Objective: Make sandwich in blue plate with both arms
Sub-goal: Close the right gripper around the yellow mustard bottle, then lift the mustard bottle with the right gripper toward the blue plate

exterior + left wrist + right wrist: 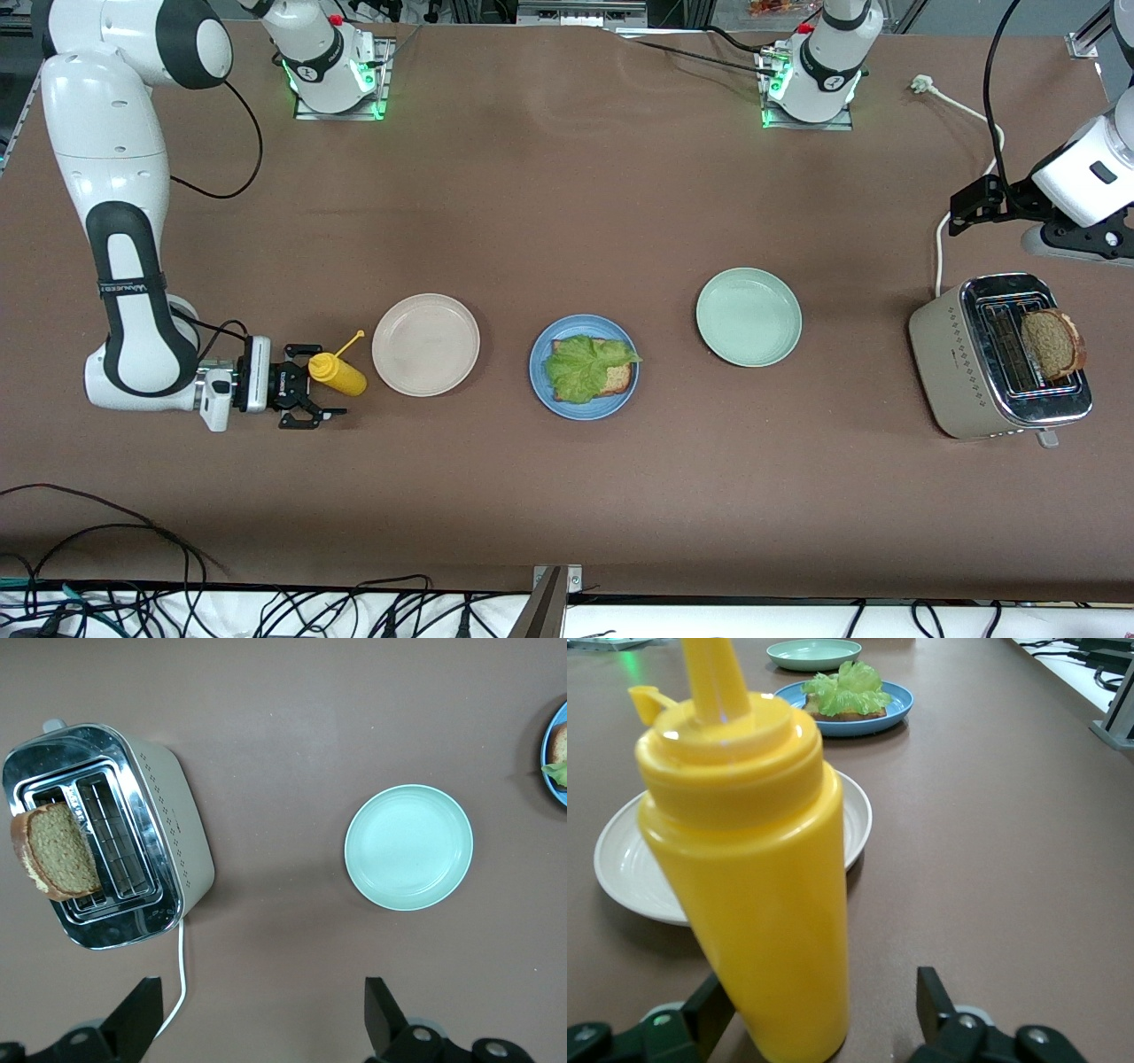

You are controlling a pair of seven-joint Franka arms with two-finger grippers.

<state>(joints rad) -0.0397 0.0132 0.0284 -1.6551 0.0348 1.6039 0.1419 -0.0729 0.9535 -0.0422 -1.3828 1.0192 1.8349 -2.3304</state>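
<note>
The right hand [312, 395] is sitting low at the right arm's end of the brown desk [567, 496], fingers apart around a yellow plastic squeeze bottle [337, 373], not gripping it. On the round blue plate [541, 371], ruffled green lettuce [586, 364] is hiding most of a brown bread slice [618, 381]. The left hand [257, 1023], fingers apart, is hovering over the desk near the beige toaster [943, 346], its tips only partly showing; another slice [1052, 343] is sticking out of the toaster.

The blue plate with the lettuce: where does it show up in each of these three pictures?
Front view: blue plate at centre, between beige plate and pale green plate.
Left wrist view: only its rim at the picture's edge.
Right wrist view: near the top.
Shared landmark: the pale green plate.
</note>
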